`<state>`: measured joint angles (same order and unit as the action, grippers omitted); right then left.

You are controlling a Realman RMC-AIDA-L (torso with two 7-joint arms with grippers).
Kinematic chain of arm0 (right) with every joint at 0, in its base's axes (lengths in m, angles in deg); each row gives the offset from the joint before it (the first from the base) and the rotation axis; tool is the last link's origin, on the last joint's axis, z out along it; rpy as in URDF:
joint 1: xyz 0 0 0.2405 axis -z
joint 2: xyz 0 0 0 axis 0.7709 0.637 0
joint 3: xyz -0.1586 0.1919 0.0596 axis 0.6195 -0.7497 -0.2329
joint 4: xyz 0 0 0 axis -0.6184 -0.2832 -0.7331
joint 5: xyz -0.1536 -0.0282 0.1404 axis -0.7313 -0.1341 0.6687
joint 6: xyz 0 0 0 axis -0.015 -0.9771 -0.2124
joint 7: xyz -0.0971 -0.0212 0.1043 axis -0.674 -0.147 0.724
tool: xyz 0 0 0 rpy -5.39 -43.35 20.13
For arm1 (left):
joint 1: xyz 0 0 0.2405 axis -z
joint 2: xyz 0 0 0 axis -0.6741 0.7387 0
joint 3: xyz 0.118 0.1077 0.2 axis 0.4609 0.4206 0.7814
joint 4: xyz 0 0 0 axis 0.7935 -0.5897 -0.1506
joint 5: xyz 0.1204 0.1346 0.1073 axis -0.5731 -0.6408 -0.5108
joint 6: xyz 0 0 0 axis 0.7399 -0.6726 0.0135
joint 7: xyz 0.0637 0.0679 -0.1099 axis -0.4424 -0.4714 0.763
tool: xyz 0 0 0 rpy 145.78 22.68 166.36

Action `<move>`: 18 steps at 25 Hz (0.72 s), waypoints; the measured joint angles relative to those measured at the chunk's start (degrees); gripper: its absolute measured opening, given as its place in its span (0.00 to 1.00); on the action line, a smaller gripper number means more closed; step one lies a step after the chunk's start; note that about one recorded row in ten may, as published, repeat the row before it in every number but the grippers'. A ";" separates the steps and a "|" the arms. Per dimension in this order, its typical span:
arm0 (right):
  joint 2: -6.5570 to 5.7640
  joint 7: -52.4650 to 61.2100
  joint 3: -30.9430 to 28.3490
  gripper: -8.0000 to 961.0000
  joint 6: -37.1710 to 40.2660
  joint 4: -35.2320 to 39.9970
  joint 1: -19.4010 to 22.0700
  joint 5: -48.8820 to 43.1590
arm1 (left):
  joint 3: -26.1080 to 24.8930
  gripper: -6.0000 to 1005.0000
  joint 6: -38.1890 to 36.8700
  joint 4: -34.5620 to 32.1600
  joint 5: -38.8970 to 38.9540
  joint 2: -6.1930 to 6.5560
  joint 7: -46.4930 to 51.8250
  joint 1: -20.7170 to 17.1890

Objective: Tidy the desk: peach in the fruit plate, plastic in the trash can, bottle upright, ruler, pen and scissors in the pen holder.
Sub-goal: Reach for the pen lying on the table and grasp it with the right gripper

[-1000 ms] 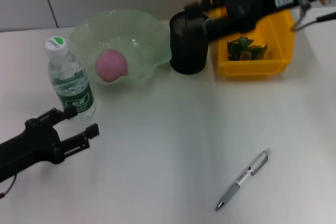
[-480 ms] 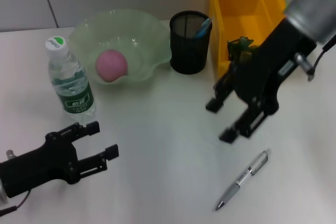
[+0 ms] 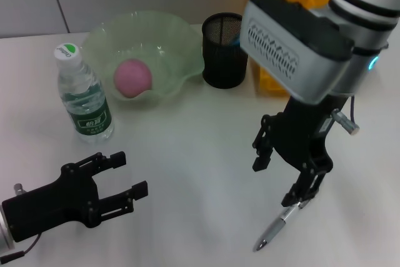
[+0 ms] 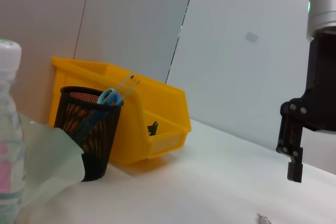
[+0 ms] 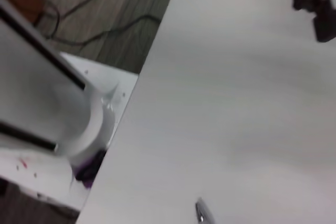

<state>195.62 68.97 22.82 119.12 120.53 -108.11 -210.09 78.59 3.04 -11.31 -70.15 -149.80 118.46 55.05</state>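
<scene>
Left claw [image 3: 119, 176] idles low over the counter [image 3: 194, 148], fingers apart, empty. Bottle [image 3: 81, 95] upright; its green label's print is too small for me to read. Peach [image 3: 132, 78] sits in the fruit plate [image 3: 169, 35]. Pen [image 3: 278, 224] lies flat, right claw [image 3: 281, 176] spread just above its upper end. Risk: one finger lands on the barrel and rolls it away.

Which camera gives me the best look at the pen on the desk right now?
The head view: the pen lies on the desk under the right gripper, its upper end hidden by it. The left wrist view catches only a tip at the frame edge; the right wrist view shows one end.
</scene>
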 joint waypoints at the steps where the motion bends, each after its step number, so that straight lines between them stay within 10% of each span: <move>1: 0.07 -0.62 1.00 0.72 -0.15 0.19 0.20 -0.08 | 0.05 0.80 0.00 0.09 0.00 -0.05 -0.14 -0.09; 18: 0.50 -7.56 16.37 0.72 -6.33 0.19 2.53 0.23 | 0.32 0.80 1.14 0.45 -0.08 -0.52 -0.43 -0.88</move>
<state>196.12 61.41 39.20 112.79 120.72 -105.57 -209.86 78.91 4.18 -10.85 -70.23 -150.32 118.03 54.18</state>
